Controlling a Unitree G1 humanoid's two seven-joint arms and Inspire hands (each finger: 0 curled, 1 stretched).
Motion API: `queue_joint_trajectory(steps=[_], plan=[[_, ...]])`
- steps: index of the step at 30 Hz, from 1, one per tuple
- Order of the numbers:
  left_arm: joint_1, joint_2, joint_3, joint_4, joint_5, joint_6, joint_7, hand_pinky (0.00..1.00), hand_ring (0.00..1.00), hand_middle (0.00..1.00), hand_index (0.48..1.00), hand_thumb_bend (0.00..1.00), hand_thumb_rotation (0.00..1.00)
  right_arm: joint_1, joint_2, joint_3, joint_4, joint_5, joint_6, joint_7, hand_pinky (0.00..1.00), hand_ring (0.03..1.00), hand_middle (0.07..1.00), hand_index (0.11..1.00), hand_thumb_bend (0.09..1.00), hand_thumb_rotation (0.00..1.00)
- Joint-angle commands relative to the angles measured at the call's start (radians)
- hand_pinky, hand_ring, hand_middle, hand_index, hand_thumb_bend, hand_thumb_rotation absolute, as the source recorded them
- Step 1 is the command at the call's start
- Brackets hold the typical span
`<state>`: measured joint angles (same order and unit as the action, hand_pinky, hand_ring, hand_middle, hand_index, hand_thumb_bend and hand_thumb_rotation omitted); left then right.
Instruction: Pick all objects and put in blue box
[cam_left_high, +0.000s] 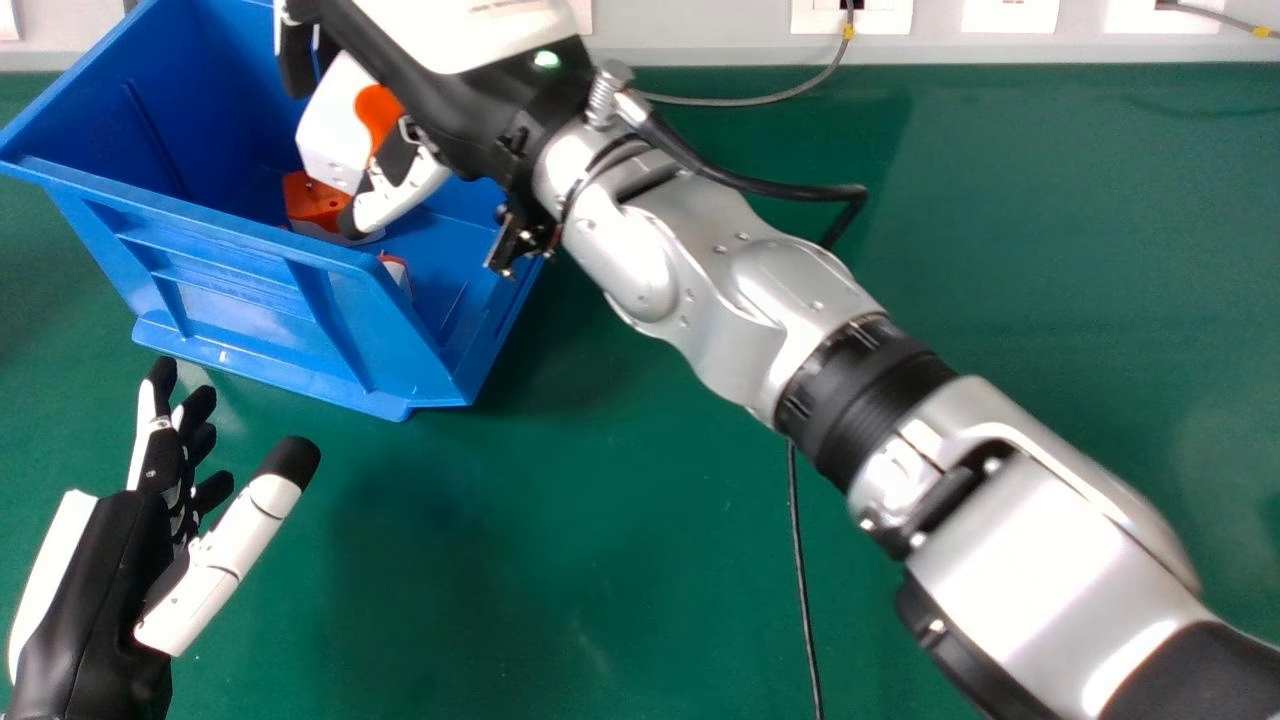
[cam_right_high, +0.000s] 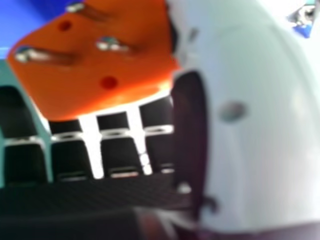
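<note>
Left hand (cam_left_high: 110, 560): at the table's near left, fingers loosely extended, thumb held apart from them.
Table (cam_left_high: 560, 580): green, a black cord (cam_left_high: 802, 580) running over it beneath the right arm (cam_left_high: 720, 300).
Blue box (cam_left_high: 240, 235): farther off, to the left, a small white-and-red piece (cam_left_high: 398, 272) and an orange-topped piece (cam_left_high: 312, 200) inside.
Right hand (cam_left_high: 440, 110): over the box, clamped on a white-and-orange plug (cam_left_high: 332, 125) with metal pins.
Far edge: grey cable (cam_left_high: 765, 101), pale wall (cam_left_high: 700, 20).
</note>
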<state>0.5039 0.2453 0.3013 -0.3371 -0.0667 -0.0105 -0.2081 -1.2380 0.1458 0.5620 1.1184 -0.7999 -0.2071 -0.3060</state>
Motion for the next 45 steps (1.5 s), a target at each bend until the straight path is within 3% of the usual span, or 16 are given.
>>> queue_joint_trajectory(steps=[1,7,12,18,33,34,35,36,39,45], plan=[[0.006,-0.003,0.001,-0.03,0.002,-0.01,0.005,0.94,1.0,1.0,1.0,0.8,0.7,-0.096,0.019,0.009,0.036,-0.007,0.005,-0.043,0.32,0.438,0.529,0.519,0.493,0.0],[0.013,-0.006,-0.002,-0.037,-0.002,-0.014,0.004,0.94,1.0,1.0,1.0,0.79,0.7,-0.146,0.043,0.029,0.107,-0.012,0.015,-0.073,0.33,0.428,0.521,0.508,0.495,0.0],[0.014,-0.008,-0.002,-0.041,-0.012,-0.009,0.001,0.95,1.0,1.0,1.0,0.79,0.7,-0.156,0.046,0.053,0.127,-0.025,0.018,-0.083,0.34,0.429,0.511,0.506,0.497,0.0],[0.016,-0.009,-0.004,-0.04,-0.013,-0.014,0.001,0.95,1.0,1.0,1.0,0.8,0.71,-0.158,0.048,0.056,0.143,-0.021,0.03,-0.08,0.35,0.442,0.494,0.489,0.5,0.0],[0.029,-0.011,-0.012,-0.061,0.003,-0.011,0.012,0.95,1.0,1.0,1.0,0.8,0.71,-0.135,0.052,0.047,0.146,0.019,0.08,0.024,0.35,0.443,0.495,0.508,0.499,0.0],[0.03,-0.011,-0.013,-0.063,0.005,-0.009,0.013,0.95,1.0,1.0,1.0,0.8,0.71,-0.136,0.049,0.05,0.143,0.019,0.082,0.043,0.43,0.528,0.573,0.573,0.517,0.0],[0.03,-0.011,-0.013,-0.063,0.006,-0.008,0.014,0.95,1.0,1.0,1.0,0.8,0.71,-0.137,0.046,0.054,0.139,0.017,0.085,0.057,0.43,0.528,0.573,0.573,0.517,0.0],[0.029,-0.011,-0.014,-0.062,0.007,-0.008,0.015,0.95,1.0,1.0,1.0,0.8,0.71,-0.139,0.044,0.059,0.135,0.013,0.089,0.066,0.51,0.618,0.658,0.647,0.54,0.0],[0.03,-0.011,-0.016,-0.062,0.008,-0.009,0.017,0.94,1.0,1.0,1.0,0.79,0.71,-0.137,0.037,0.086,0.133,-0.014,0.105,0.057,0.71,0.804,0.825,0.819,0.69,0.08],[0.031,-0.012,-0.017,-0.067,0.003,0.001,0.02,0.94,1.0,1.0,1.0,0.79,0.7,-0.124,0.03,0.121,0.132,-0.047,0.125,0.012,0.9,0.949,0.955,0.953,0.809,0.17]])
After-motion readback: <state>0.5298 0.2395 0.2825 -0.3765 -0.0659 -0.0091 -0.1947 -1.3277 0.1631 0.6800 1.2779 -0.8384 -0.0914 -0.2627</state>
